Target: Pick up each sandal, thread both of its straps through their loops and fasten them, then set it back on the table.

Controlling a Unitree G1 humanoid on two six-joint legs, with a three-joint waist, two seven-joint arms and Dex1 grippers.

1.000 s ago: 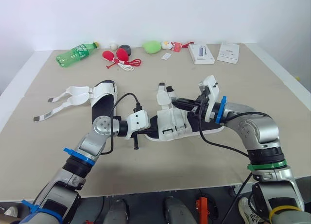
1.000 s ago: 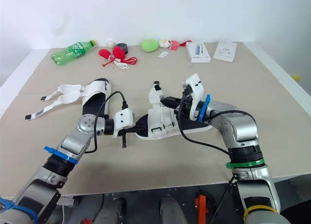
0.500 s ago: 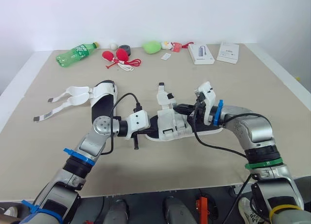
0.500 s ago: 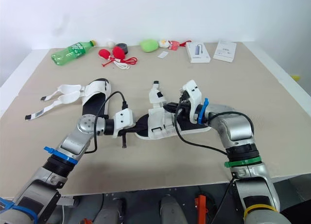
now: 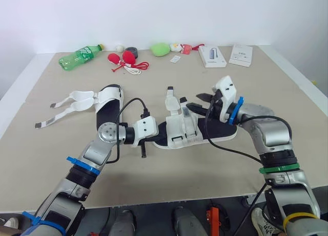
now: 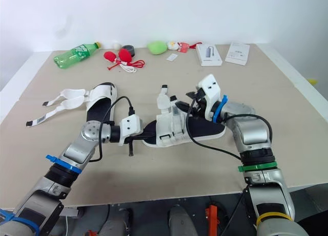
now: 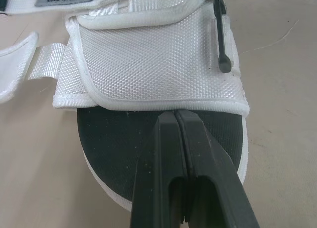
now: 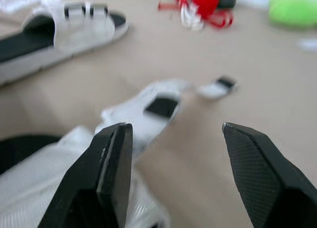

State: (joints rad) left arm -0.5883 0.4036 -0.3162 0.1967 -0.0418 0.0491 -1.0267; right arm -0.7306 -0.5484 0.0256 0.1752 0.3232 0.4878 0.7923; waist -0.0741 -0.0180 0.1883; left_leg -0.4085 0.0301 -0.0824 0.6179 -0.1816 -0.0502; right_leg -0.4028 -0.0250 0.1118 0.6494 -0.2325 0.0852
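Sandal point(image 5: 196, 131) toe under closed left tool point(image 7: 177, 115), right tool point(image 8: 174, 128) spread near heel

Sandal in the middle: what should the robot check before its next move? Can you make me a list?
1. Left gripper shut, with its tips at the toe end of the middle sandal: ok.
2. Right gripper open, ready to grab: ok.
3. Strap end lies just ahead of the open right gripper: ok.
4. Middle sandal fastened: not ok, a strap end sticks up loose.
5. Its straps threaded through their loops: cannot tell.
6. Other sandal fastened: not ok, its straps lie spread out to the side.
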